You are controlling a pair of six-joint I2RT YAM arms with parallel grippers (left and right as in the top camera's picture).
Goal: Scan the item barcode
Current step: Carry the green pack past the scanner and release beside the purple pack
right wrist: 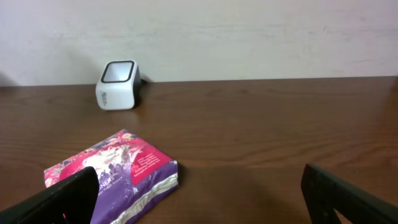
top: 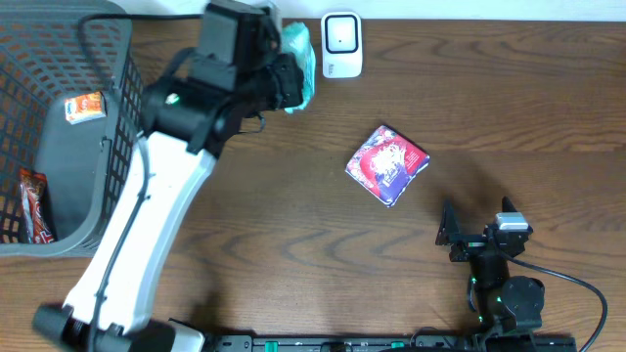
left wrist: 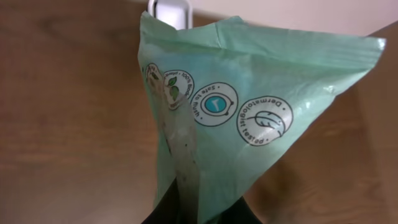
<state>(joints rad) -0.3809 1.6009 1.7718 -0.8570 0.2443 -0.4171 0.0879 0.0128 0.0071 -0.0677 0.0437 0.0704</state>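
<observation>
Jaws of my left gripper [top: 287,83] are clamped tight on the lower edge of the mint-green pouch [left wrist: 249,112], which I hold up off the table [top: 293,225]. Its round printed seals face my wrist camera. Seen from overhead, the pouch hangs at about 11 o'clock on the table, with the white scanner [top: 341,44] just beside it at its 2 o'clock (I cannot tell whether they touch). My right gripper [top: 479,235] rests at 5 o'clock with its fingers spread wide, grasping nothing. A pink-and-purple packet [top: 387,164] lies flat at 5 o'clock from the scanner, well apart from both my hands. At 9 o'clock stands the grey basket [top: 59,147], with an orange packet [top: 84,106] and a red bar [top: 34,203] inside.
</observation>
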